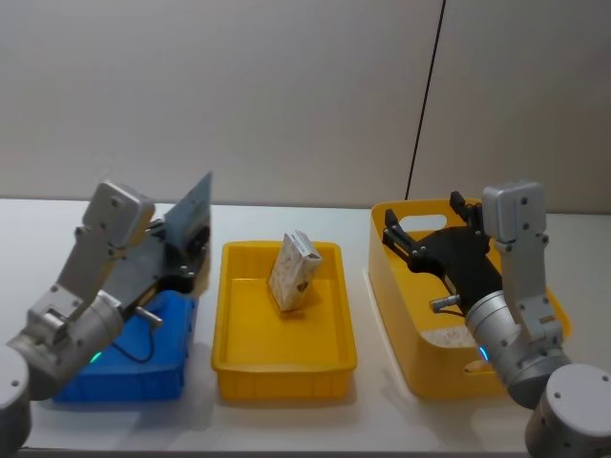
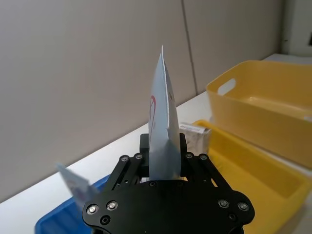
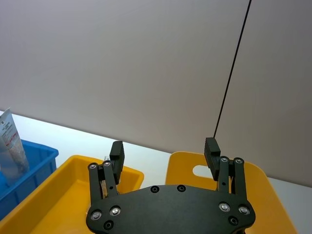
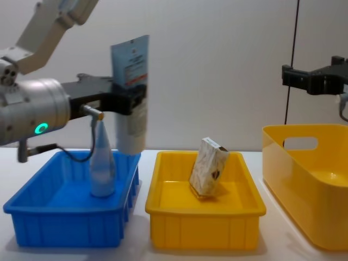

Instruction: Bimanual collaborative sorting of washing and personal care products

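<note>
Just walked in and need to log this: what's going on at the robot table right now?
The left gripper is shut on the tall refill pouch, holding it upright above the blue bin, on the side next to the yellow tray. A second refill pouch stands in the blue bin, and a marbled carton leans in the yellow tray. The right gripper hangs open above the tall yellow bin, holding nothing.

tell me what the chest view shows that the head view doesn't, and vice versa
Chest: a second refill pouch standing upright in the blue bin. Head: the tall yellow bin's floor, with a pale patch I cannot identify. Both: left gripper shut on the refill pouch, a marbled carton leaning in the yellow tray, right gripper open.
</note>
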`<state>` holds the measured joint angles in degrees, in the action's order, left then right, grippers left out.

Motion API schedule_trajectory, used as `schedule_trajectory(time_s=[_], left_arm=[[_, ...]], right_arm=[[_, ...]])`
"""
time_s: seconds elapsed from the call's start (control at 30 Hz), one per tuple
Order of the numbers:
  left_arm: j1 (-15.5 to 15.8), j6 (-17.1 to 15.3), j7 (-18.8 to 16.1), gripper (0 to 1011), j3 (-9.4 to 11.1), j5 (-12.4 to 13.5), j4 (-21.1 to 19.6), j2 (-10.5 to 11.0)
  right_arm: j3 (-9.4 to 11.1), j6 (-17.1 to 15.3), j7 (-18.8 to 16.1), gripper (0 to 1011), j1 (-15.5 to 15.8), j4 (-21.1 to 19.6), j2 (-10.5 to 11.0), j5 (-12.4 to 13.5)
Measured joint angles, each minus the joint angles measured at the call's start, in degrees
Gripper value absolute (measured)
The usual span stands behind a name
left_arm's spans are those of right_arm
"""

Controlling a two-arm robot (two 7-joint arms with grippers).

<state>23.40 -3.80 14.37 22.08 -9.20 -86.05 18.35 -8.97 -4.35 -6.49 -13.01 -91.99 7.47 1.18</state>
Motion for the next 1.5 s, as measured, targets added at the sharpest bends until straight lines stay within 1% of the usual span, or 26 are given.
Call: schedule_trajectory(time_s=[0.07, 0.4, 0.63, 0.83, 1.07, 1.5], left_arm=[[0.6, 0.2, 1.1, 262, 0.7, -0.2, -0.1, -0.7], [3.0, 0.5, 4.0, 262, 2.6, -0.6, 0.7, -3.4], [4.1, 0.7, 5.0, 262, 3.4, -0.6, 1.4, -4.7], [4.9, 0.8, 5.7, 262, 3.8, -0.6, 1.8, -5.6], [5.4, 0.8, 6.1, 262, 4.1, -0.6, 2.1, -6.1], [5.8, 0.9, 6.5, 262, 4.4, -0.6, 2.3, -6.5]], right_arm=[[0.0, 0.0, 0.0, 1004, 0.0, 0.0, 0.0, 0.0], [0.0, 0.0, 0.0, 1004, 0.0, 0.0, 0.0, 0.0], [0.0, 0.0, 0.0, 1004, 0.0, 0.0, 0.0, 0.0], [-0.1, 0.0, -1.2, 1004, 0.0, 0.0, 0.2, 0.4], [-0.7, -0.2, -4.1, 1004, 0.0, -0.2, 1.2, 1.7], [-3.0, -1.5, -11.8, 1004, -0.7, -0.3, 4.2, 4.8]])
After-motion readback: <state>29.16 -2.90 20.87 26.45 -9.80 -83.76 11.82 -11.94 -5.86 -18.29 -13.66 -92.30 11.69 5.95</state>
